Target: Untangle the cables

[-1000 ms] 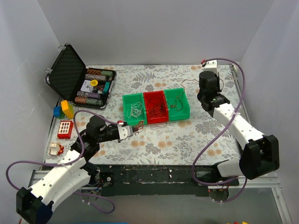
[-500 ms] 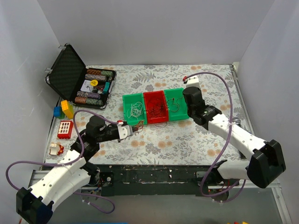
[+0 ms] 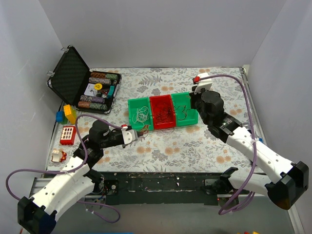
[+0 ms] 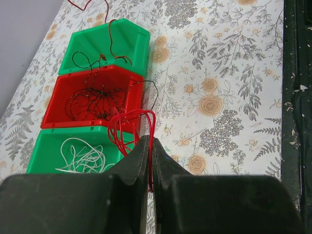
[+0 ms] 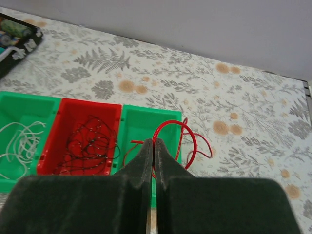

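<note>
Three joined bins stand mid-table: a green bin [image 3: 138,115] with pale wires [image 4: 83,157], a red bin [image 3: 162,111] with a black wire tangle [image 4: 95,100], and a green bin [image 3: 185,108] with a red wire. My left gripper [image 4: 150,144] is shut on a bunch of red wire loops [image 4: 127,127] at the near edge of the bins [image 3: 137,134]. My right gripper [image 5: 153,144] is shut on a red wire loop [image 5: 187,141] over the right green bin [image 5: 148,127]; its tail trails onto the cloth.
An open black case [image 3: 83,88] of poker chips sits at the back left. Toy blocks [image 3: 67,114], a red toy [image 3: 68,134] and a small object [image 3: 58,155] lie along the left edge. Walls close in on three sides.
My right arm has swung from the back right corner forward and left to the right green bin, carrying the red wire. My left arm has barely moved.
</note>
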Controlling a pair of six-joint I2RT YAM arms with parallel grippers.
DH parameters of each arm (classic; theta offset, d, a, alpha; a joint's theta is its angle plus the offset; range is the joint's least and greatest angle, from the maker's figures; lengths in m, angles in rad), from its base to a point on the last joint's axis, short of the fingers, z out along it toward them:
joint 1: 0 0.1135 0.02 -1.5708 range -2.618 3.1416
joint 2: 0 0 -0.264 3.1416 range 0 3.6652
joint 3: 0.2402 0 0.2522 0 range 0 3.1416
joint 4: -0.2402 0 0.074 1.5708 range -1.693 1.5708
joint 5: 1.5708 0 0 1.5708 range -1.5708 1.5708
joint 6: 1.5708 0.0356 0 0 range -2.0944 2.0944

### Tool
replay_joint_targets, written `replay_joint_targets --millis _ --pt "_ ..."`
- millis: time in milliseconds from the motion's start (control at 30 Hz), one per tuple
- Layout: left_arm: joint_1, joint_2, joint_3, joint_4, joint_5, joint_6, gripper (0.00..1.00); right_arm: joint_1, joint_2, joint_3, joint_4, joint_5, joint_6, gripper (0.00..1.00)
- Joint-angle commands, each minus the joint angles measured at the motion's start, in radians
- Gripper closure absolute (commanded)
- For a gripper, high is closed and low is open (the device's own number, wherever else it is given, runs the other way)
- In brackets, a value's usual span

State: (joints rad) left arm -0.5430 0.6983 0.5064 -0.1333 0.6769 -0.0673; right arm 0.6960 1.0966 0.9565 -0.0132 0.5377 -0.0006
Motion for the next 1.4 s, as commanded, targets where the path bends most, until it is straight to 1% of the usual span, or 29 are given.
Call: replay_joint_targets --millis 0,67,100,200,267,300,400,467,533,633,733,800,933,1033,1167,1267,1367 --pt "0.015 -0.013 0.027 0.014 0.018 -0.008 1.00 0.002 -0.011 0.048 0.055 -0.130 0.039 0.99" --pt "0.018 -0.016 0.024 0.014 0.024 -0.011 0.99 0.000 -0.012 0.022 0.041 -0.148 0.069 0.99" --pt "0.018 -0.017 0.023 0.014 0.026 -0.011 1.00 0.000 -0.020 0.001 0.048 -0.198 0.086 0.99" --pt "0.020 -0.017 0.017 0.020 0.030 -0.014 1.00 0.002 -0.064 -0.079 0.143 -0.468 0.108 0.99" --pt "0.021 -0.017 0.017 0.023 0.030 -0.015 0.99 0.000 -0.057 -0.076 0.144 -0.527 0.114 0.99" --pt "0.023 -0.017 0.018 0.023 0.030 -0.017 0.99 0.000 -0.050 -0.064 0.141 -0.530 0.113 0.99" --pt "0.026 -0.017 0.021 0.023 0.029 -0.019 1.00 -0.001 -0.037 0.006 0.142 -0.512 0.062 0.99" --pt "0.028 -0.014 0.024 0.023 0.030 -0.017 1.00 -0.009 0.002 0.092 0.089 -0.444 0.041 0.99" --pt "0.032 -0.016 0.027 0.024 0.033 -0.017 0.99 -0.026 0.034 0.128 0.041 -0.412 0.033 0.99" --pt "0.038 -0.022 0.026 0.024 0.035 -0.025 0.99 -0.053 0.062 0.093 0.029 -0.406 0.024 0.99" --pt "0.043 -0.026 0.029 0.020 0.039 -0.029 0.99 -0.072 0.107 0.051 -0.040 -0.338 0.030 0.99" --pt "0.043 -0.025 0.029 0.017 0.039 -0.028 0.99 -0.087 0.140 0.021 -0.066 -0.321 0.048 0.99" --pt "0.043 -0.019 0.029 0.018 0.042 -0.020 0.99 -0.105 0.189 -0.024 -0.054 -0.288 0.082 0.99" --pt "0.043 -0.017 0.027 0.021 0.044 -0.022 0.99 -0.112 0.268 0.025 -0.105 -0.203 0.094 0.99" --pt "0.044 -0.023 0.021 0.023 0.044 -0.026 0.99 -0.118 0.362 0.071 -0.142 -0.159 0.108 0.99" --pt "0.044 -0.028 0.017 0.023 0.043 -0.028 0.99 -0.121 0.407 0.074 -0.108 -0.171 0.122 0.99" --pt "0.044 -0.029 0.014 0.023 0.041 -0.029 0.99 -0.122 0.425 0.048 0.004 -0.185 0.125 0.99"
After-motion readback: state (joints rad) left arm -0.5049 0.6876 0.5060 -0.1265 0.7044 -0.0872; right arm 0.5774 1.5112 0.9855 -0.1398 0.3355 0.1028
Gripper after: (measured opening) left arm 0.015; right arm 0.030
